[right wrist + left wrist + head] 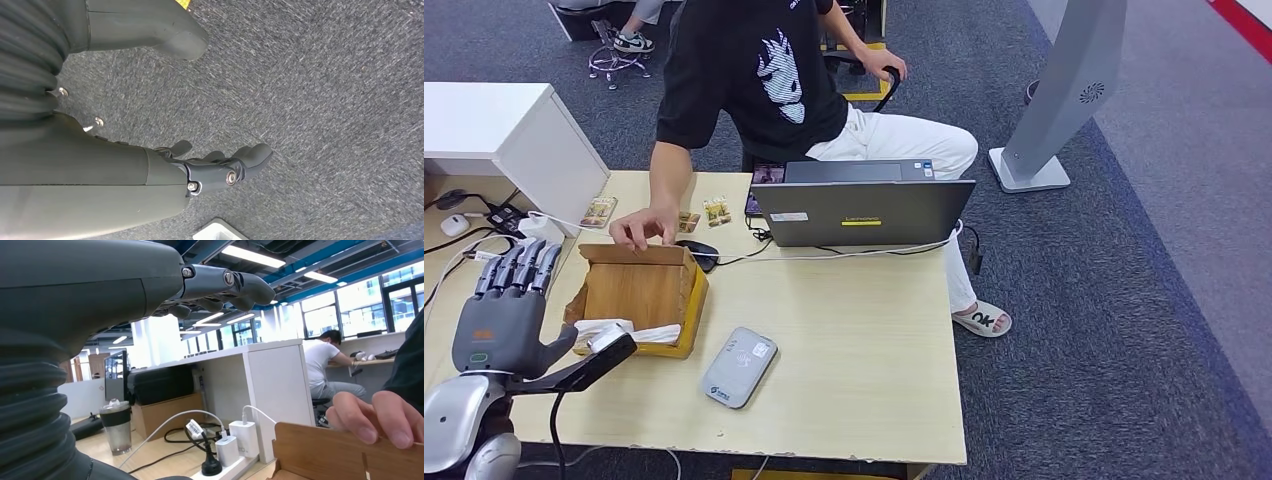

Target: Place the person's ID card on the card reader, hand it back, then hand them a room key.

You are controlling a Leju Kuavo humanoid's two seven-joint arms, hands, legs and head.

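With our left robot hand [506, 318] open and empty beside the wooden box [639, 297], where the person's hand [642, 227] rests, we should await their ID card, then lay it flat on the card reader [739, 366].

The card reader [739, 367] in front of me is a flat grey slab with rounded corners. It has a paler panel towards its far end and a small blue label at its near end. It lies face up on the table [864, 340], turned at a slant, just beside the near right corner of the wooden box [637, 292] and well apart from the laptop [864, 210]. Inside the box, against its near wall, lie some white cards [642, 331] (room keys, perhaps; I cannot read them), loosely overlapping and lying flat.
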